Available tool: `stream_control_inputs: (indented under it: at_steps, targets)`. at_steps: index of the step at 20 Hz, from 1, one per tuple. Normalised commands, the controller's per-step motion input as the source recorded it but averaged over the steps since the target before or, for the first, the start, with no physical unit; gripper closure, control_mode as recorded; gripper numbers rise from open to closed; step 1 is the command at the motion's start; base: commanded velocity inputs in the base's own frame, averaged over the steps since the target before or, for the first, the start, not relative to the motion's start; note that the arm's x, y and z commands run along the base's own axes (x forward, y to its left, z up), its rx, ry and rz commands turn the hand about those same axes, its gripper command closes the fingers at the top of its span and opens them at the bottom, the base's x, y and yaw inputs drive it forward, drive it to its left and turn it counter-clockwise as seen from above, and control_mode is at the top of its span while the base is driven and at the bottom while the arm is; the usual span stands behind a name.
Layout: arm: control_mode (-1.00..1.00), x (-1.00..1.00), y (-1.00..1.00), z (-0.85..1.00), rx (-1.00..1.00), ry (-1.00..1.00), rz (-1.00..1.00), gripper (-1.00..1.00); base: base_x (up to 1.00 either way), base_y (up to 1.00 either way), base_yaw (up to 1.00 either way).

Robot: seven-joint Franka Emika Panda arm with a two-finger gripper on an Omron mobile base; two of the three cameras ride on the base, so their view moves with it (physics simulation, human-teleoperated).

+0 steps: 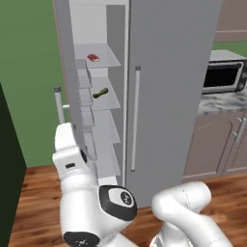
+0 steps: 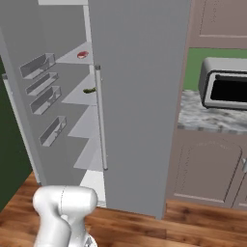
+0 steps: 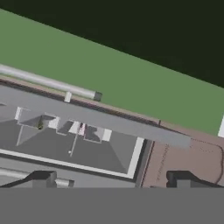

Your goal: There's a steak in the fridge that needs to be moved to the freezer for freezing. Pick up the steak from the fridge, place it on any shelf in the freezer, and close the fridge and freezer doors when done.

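Green walls and a wood floor (image 1: 34, 202) frame the kitchen I am looking into, with the tall grey refrigerator (image 1: 169, 72) standing straight ahead of my base. Its narrower left door (image 2: 29, 96) is swung open, showing clear bins on its inner side, while the wider door (image 2: 140, 96) with its vertical silver handle (image 2: 100, 118) looks shut. Behind the open door I see a stack of thin pale shelves (image 1: 108, 99). On the top one lies the steak (image 1: 93, 58), a small red slab, also visible from the right base view (image 2: 83, 55). One shelf lower rests a small green vegetable (image 1: 100, 93), well apart from the meat. To the right of the refrigerator a marbled tabletop (image 1: 222, 102) carries a silver toaster oven (image 1: 223, 75) above brown cabinets (image 1: 217, 144). My arm (image 1: 87, 193) rises in the foreground, bent low in front of the open compartment, touching nothing that I can see. From the hand view, which is rolled over, I make out the hand (image 3: 111, 183) by its two dark fingertips (image 3: 180, 178) near the bottom edge; they stand far apart, so the hand is spread wide and holds nothing. That same view looks at the refrigerator's front and the open door's edge, with the shelves small and tilted beyond.
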Motion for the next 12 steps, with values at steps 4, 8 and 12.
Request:
stream_control_inputs:
  at_steps: [4, 8, 12]
  targets:
    - [-1.0, 0.67, 0.29, -0.6, -0.15, 0.06, -0.13, -1.0, 0.0, 0.0, 0.0]
    - [-1.0, 0.72, 0.14, -0.66, -0.14, 0.04, -0.09, -1.0, 0.0, 0.0, 0.0]
    - [-1.0, 0.73, 0.02, -0.5, -0.11, 0.05, -0.08, -1.0, 0.0, 0.0, 0.0]
